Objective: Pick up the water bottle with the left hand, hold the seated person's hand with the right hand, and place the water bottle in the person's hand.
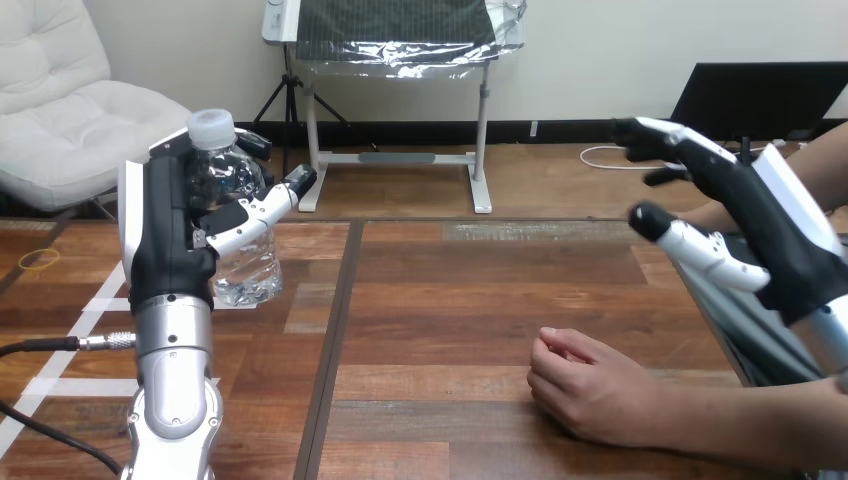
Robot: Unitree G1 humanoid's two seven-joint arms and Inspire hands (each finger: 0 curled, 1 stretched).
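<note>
A clear water bottle [238, 225] with a white cap stands upright at the view's left, lifted in my left hand [170, 225], whose fingers and thumb are curled round it. My right hand [745, 215] hovers at the right, raised above the table, fingers spread and relaxed with nothing in them. The person's hand [590, 385] rests on the wooden table [430, 300] low in the middle right, loosely curled, knuckles toward me. It lies below and to the left of my right hand, apart from it.
White tape lines [75, 330] and a yellow rubber band [40, 260] mark the table's left part. The person's other arm [810, 170] shows behind my right hand at the right edge.
</note>
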